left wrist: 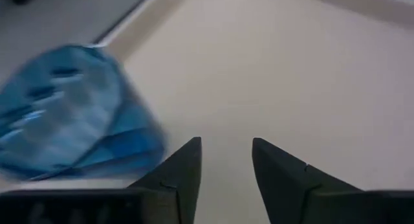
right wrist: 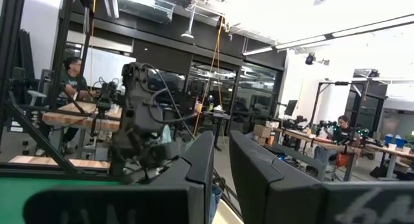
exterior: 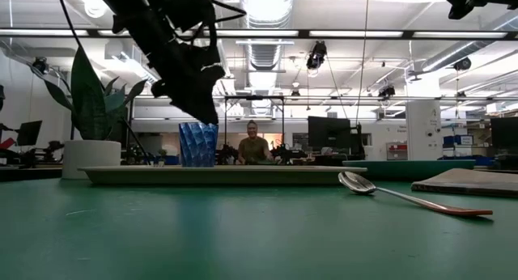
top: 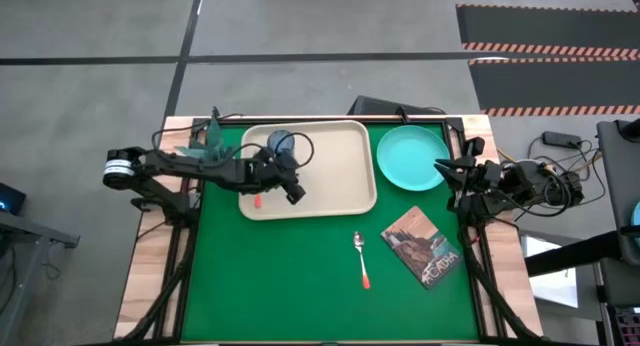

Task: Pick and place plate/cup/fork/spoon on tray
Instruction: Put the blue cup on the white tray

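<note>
The beige tray (top: 330, 176) lies on the green mat at the far left. The dark-blue cup (top: 282, 143) stands upright in the tray's far left part; it also shows in the left wrist view (left wrist: 65, 114). My left gripper (top: 296, 193) hovers over the tray, open and empty, a little nearer than the cup. A red-orange handle end (top: 257, 199) shows on the tray beside my left arm; the arm hides the rest, so I cannot tell that it is the fork. The turquoise plate (top: 412, 156) lies on the mat right of the tray. The spoon (top: 361, 258) lies on the mat. My right gripper (top: 445, 171) waits at the right edge.
A brown-covered book (top: 422, 246) lies on the mat right of the spoon. A white pot with a green plant (top: 210, 136) stands at the tray's far left corner. Bare green mat lies between the tray and the table's near edge. People sit in the room beyond.
</note>
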Robot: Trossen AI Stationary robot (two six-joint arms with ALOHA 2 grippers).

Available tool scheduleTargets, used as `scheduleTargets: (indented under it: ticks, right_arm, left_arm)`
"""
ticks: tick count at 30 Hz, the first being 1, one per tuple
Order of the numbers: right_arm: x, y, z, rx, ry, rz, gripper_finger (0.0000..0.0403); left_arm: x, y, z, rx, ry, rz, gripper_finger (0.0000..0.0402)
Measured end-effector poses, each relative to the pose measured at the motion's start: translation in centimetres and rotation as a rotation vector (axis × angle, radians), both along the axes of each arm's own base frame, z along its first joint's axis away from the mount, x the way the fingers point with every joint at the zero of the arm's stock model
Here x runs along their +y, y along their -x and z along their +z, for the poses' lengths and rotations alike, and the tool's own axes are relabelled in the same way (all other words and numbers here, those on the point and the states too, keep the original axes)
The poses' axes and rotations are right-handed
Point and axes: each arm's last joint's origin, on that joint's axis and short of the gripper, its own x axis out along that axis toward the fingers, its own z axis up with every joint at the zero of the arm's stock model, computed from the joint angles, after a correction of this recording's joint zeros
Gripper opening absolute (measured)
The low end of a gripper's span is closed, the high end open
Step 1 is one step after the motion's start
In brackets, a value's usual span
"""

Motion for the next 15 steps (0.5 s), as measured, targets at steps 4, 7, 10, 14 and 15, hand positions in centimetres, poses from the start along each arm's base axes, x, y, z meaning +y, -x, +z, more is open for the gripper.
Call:
scheduleTargets:
  ticks: [4,7,10,14,15]
  right_arm:
    - [0.0,0.01,0.0,0.0,0.001,0.0,0.0043]
    - [0.0,0.0,0.0,0.0,0.001,0.0,0.0043]
    - [0.0,-0.01,-0.02,0.003,0.001,-0.001,0.0043]
    - [0.0,-0.01,-0.02,0.003,0.002,0.0,0.0043]
    - [0.0,-0.01,-0.02,0.003,0.002,0.0,0.0043]
  left_arm:
    - [0.27,0.29,-0.23,0.026,-0.074,0.062,0.0101]
    - [0.38,0.32,-0.33,0.042,-0.086,0.058,0.0086]
    - [0.42,0.36,-0.4,0.042,-0.086,0.06,0.0075]
    - [0.58,0.53,-0.71,0.048,-0.085,0.066,0.0065]
    - [0.62,0.59,-0.82,0.051,-0.085,0.068,0.0064]
